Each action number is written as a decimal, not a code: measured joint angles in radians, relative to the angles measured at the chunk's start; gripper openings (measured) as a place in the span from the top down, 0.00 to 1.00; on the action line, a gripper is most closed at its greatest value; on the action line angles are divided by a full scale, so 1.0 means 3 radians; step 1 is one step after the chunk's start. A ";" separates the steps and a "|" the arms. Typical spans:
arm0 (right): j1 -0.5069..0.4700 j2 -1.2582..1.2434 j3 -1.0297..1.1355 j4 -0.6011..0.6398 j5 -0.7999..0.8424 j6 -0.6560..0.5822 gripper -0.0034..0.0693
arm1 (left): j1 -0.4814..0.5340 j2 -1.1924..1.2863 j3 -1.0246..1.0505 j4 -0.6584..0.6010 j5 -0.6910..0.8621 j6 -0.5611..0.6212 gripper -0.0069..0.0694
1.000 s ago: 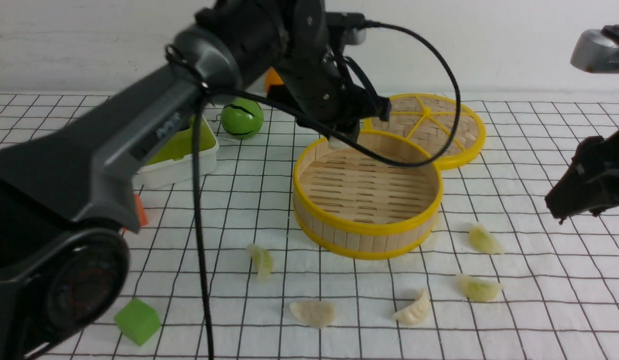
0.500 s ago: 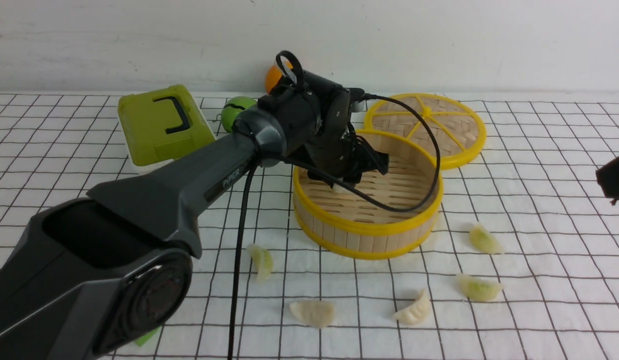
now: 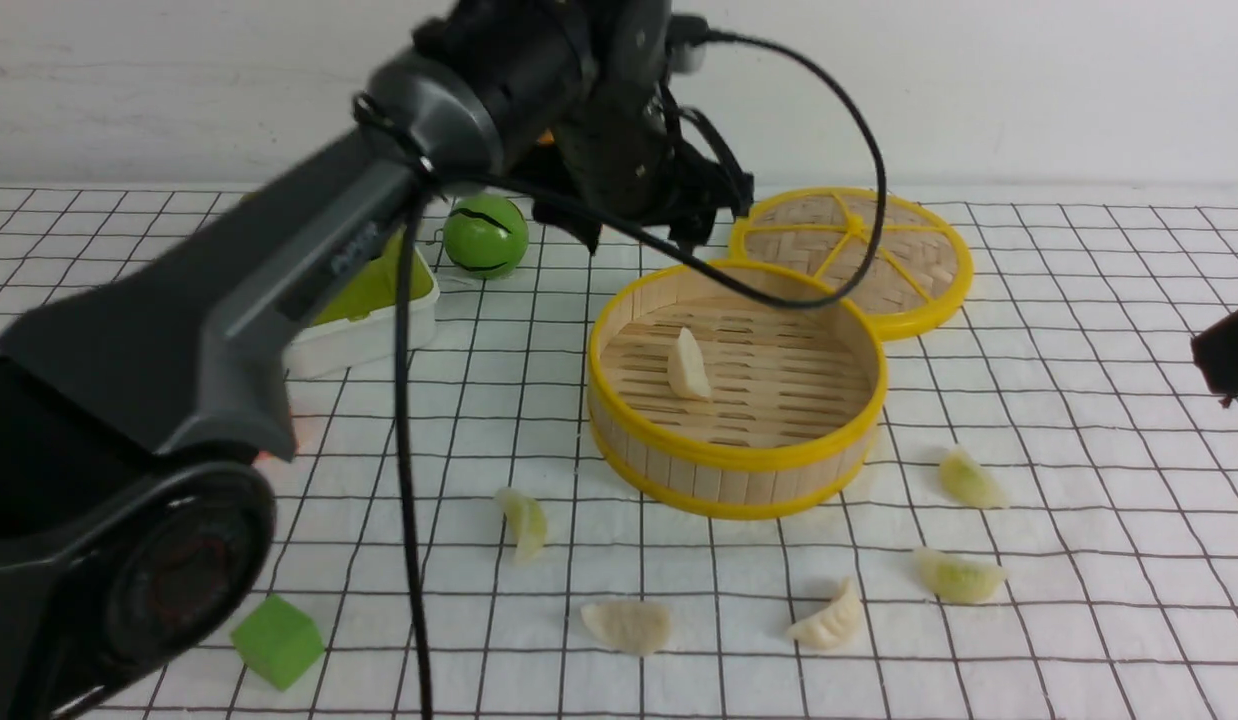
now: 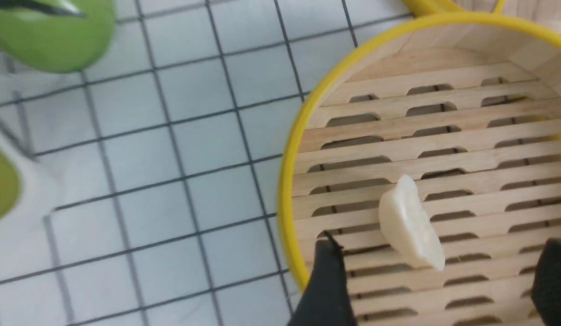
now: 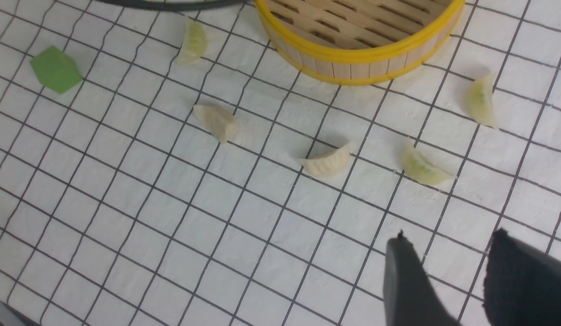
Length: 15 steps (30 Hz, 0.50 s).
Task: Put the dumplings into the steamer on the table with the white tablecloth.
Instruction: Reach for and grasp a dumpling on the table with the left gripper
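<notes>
**Left gripper** [image 4: 439, 290]: fingers spread wide with nothing between them, poised above the steamer. The wrist view shows only the two dark fingertips. In the front view it is a blurred dark mass.

**Right gripper** [image 5: 450, 260]: fingers parted and empty, over bare cloth near the table's right edge. The front view's border cuts it off.

**Steamer** [image 3: 739, 460]: one, round bamboo with yellow rims, about mid-table [image 3: 129, 230], nearer the far edge.

**Dumplings**: six in all, three cream and three pale green.

**Dumpling in the steamer** [image 3: 688, 366]: one, cream, lying free on the slats.

**Dumplings on the white tablecloth** [image 3: 1079, 650]: five, between the steamer and the near edge.
- Two are cream: a cream dumpling [image 3: 627, 626] and a second cream dumpling [image 3: 827, 620].
- Three are green: a green dumpling [image 3: 524, 522], another green dumpling [image 3: 959, 577], and a third green dumpling [image 3: 969, 478].

**Lid** [image 3: 879, 240]: one, flat and woven with yellow spokes, behind the steamer. The steamer's wall hides its near rim, and the black cable [image 3: 409, 500] crosses it. Whether lid and steamer touch cannot be told.

**Box** [image 3: 364, 325]: one, white with a green top, largely hidden behind the left arm [image 3: 229, 300].

**Green ball** [image 3: 485, 236]: one, black-marked, beside the box.

**Green cube** [image 3: 275, 641]: one, at the near left corner.

**Writing**: pale lettering on the left arm, too blurred to read.
</notes>
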 joint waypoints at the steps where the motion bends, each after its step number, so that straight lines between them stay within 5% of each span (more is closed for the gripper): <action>1: 0.0000 0.0000 0.0000 0.0007 0.0000 0.0000 0.61 | 0.0000 -0.0110 -0.0010 0.0040 0.0081 0.0025 0.19; 7: 0.0003 -0.0004 0.0000 0.0037 0.0007 -0.0014 0.61 | 0.0049 -0.0699 0.0418 0.0164 0.0230 0.0073 0.24; 15: 0.0003 -0.0004 0.0000 0.0037 0.0006 -0.0015 0.61 | 0.0062 -0.1626 0.2346 0.0171 0.0020 -0.0263 0.32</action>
